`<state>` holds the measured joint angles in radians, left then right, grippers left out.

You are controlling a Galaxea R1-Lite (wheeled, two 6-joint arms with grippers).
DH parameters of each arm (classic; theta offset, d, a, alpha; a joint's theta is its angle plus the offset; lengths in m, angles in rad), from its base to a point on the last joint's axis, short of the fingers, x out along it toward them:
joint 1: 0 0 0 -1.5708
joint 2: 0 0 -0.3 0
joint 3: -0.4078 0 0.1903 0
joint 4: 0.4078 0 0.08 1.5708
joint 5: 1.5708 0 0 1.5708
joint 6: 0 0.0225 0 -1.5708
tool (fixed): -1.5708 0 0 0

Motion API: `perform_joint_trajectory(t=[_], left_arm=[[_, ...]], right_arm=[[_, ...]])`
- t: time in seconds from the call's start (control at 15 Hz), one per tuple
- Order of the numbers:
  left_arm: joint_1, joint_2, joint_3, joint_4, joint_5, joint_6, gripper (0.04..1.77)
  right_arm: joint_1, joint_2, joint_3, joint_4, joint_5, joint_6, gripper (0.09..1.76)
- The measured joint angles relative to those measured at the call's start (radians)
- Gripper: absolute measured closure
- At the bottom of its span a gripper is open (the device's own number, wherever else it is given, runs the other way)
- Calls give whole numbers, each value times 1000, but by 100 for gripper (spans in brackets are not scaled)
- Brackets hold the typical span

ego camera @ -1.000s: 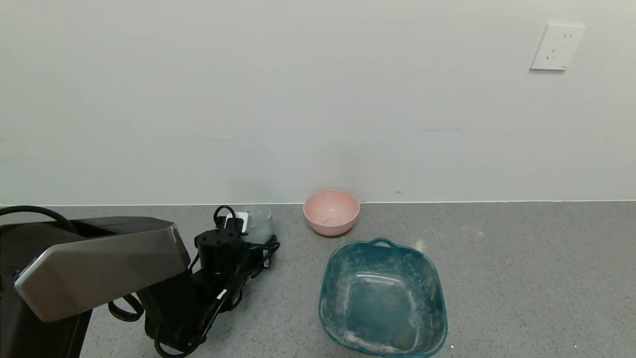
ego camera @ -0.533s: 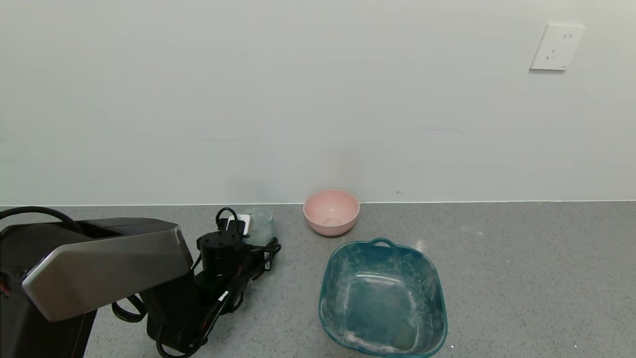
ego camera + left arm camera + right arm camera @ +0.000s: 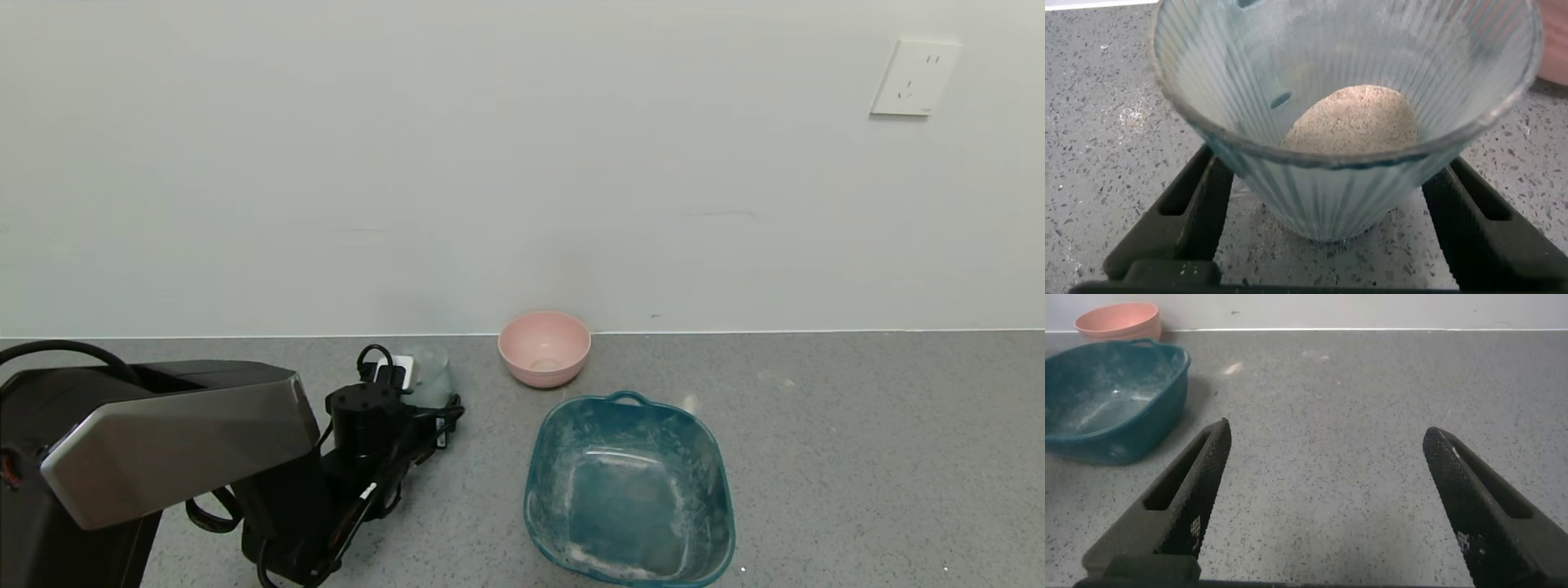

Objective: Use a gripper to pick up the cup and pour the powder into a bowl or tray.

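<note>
Since a second ago my left gripper (image 3: 418, 384) has sunk slightly and shifted a little to the right, opening around the cup (image 3: 433, 369), while the pink bowl (image 3: 544, 347) and the teal basin (image 3: 627, 490) have not shifted. From the head view the cup stands just ahead of the fingertips, partly hidden by the motor housing and looped cables, and the pink bowl sits off to the gripper's right, near the wall, with the teal basin nearer me on that same side; I judge the cup was approached low and level so a sideways grasp keeps it upright. From the left wrist view the cup (image 3: 1347, 122) fills the space between the two fingers (image 3: 1196, 212), which stand spread on either side of its base without pressing the glass, so the jaws are wide and nothing is gripped yet. The powder (image 3: 1354, 121) lies as a pale heap at the bottom, and some dust specks the grey counter (image 3: 1094, 163) around it. From the right wrist view my right gripper (image 3: 1331, 498) hangs idle with its fingers apart over bare counter, well away from the cup, the teal basin (image 3: 1110, 400) and pink bowl (image 3: 1118, 320) lying farther off. Next I reckon the left fingers must close squarely on the ribbed wall.
</note>
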<state>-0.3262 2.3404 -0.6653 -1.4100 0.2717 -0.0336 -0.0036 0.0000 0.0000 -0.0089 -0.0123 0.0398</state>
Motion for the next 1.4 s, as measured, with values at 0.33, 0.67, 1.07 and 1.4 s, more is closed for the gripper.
perform_joint_trajectory(t=[0.33, 0.67, 1.07, 1.4], left_arm=[[0, -36, 24, 32, -10, 2, 20], [1, -203, 74, 207, -13, 8, 15], [4, -569, 140, 508, -13, 13, 12], [4, -932, 153, 860, -18, 13, 11]], right_arm=[[0, 0, 0, 0, 0, 0, 14], [0, 0, 0, 0, 0, 0, 14], [0, 0, 0, 0, 0, 0, 14], [0, 0, 0, 0, 0, 0, 14]])
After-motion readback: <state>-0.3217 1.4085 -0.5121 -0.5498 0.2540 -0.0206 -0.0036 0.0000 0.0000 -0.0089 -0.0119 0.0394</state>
